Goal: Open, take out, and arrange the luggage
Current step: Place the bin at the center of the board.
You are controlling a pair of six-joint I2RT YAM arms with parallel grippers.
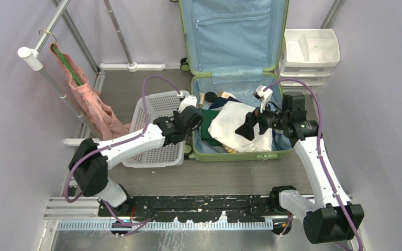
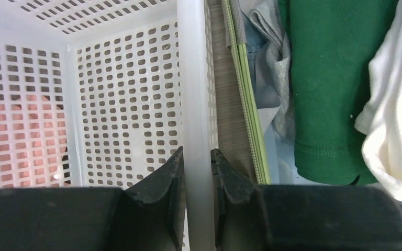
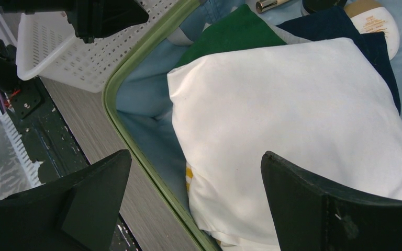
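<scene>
The luggage (image 1: 241,155), a light-green hard-shell suitcase, lies open on the floor with its pale blue lid (image 1: 235,31) propped upright. Inside it are a white cloth (image 1: 230,123), a green garment (image 3: 230,31) and a navy garment (image 3: 335,26). My left gripper (image 1: 192,117) sits between the basket and the suitcase. In the left wrist view it (image 2: 197,157) is closed on the white basket's rim (image 2: 191,78), next to the suitcase's green edge (image 2: 246,104). My right gripper (image 3: 196,157) hangs wide open above the white cloth (image 3: 293,115) and the suitcase's near rim (image 3: 154,178), holding nothing.
The white mesh basket (image 1: 157,151) stands against the suitcase's left side. A white drawer unit (image 1: 310,49) is at the back right. A pink garment (image 1: 91,102) hangs from a rack on the left. Small bottles lie at the suitcase's far end.
</scene>
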